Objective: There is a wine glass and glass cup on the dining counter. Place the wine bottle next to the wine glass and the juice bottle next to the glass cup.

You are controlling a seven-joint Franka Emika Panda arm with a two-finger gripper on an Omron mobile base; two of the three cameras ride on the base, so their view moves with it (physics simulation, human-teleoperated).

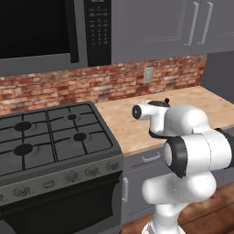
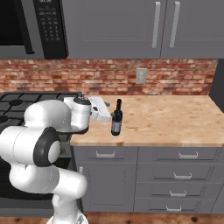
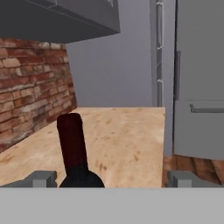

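Gripper (image 3: 107, 178) jaws stood wide apart, holding nothing, with the two finger tips (image 3: 41, 178) rising at either side of the hand view and the wine bottle (image 3: 75, 153) between them, nearer the tip at the left of that view and touching neither. Seen from the right base camera, the wine bottle (image 2: 116, 118) stood upright on the wood-topped counter (image 2: 175, 118) with grey drawers below, close to its front edge and just beside the white hand (image 2: 99, 110), which reached toward it horizontally from the stove side. Its dark red cap and narrow neck (image 3: 72, 142) showed clearly in the hand view, the shoulders spreading out dark below. A gas stove (image 1: 45, 137) sat to the left of the counter, a brick backsplash (image 2: 109, 76) ran behind both, and grey wall cabinets (image 2: 140, 26) hung above. Beyond the counter's far end the hand view showed a tall grey refrigerator (image 3: 199, 78).
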